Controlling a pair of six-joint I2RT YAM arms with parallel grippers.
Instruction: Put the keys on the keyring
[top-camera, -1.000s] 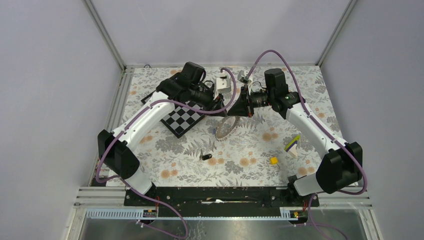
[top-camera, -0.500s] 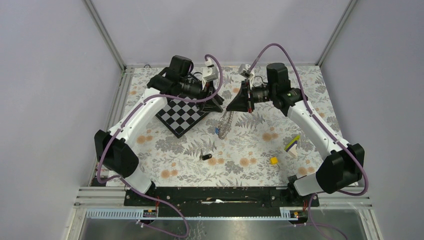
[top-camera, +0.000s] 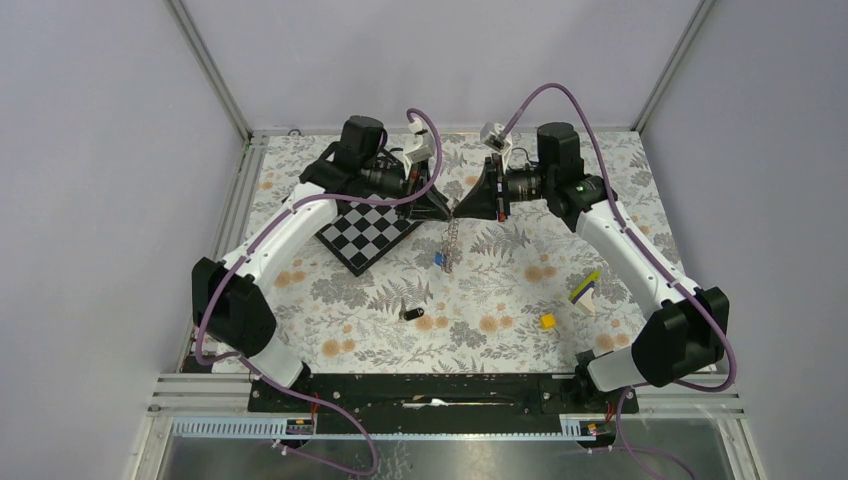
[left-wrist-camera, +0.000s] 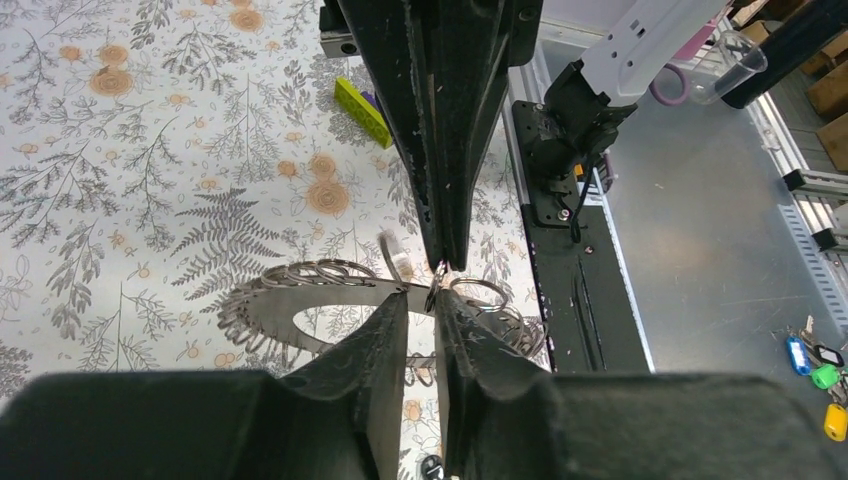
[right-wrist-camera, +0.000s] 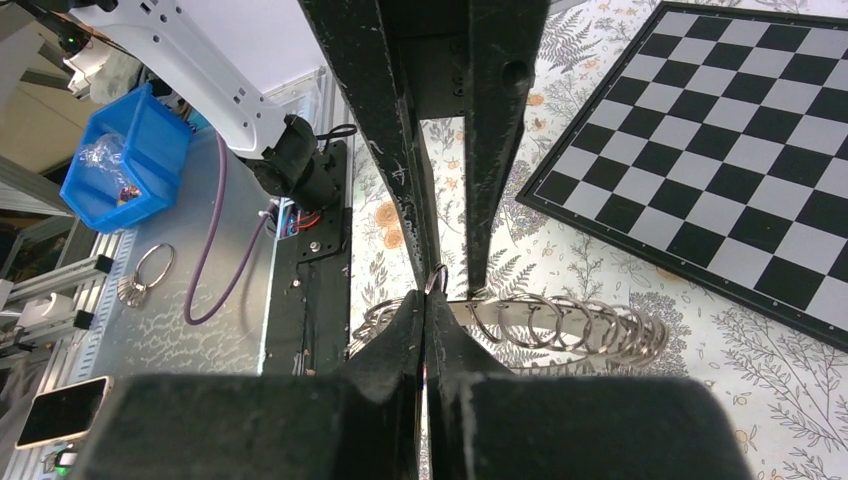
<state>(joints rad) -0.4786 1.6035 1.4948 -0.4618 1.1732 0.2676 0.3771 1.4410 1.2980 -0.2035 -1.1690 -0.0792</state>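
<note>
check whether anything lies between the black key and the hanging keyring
Nothing visible does. The black key lies alone on the floral cloth, nearer the bases than the keyring hanging from the right gripper; the chessboard sits off to the side.

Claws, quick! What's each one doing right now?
Left claw: jaws slightly apart at the keyring; grip cannot be told.
Right claw: shut on the keyring.

The chessboard (top-camera: 368, 232) lies in the far left part of the table (top-camera: 500, 300). Just right of it the keyring (top-camera: 449, 240) hangs where the left gripper (top-camera: 446, 209) and the right gripper (top-camera: 459, 209) meet tip to tip. A key (top-camera: 438, 259) is beside its lower end; a second key (top-camera: 409, 313) lies nearer the near edge. The stick (top-camera: 584, 287) lies toward the right edge, the cube (top-camera: 547, 321) before it.
</note>
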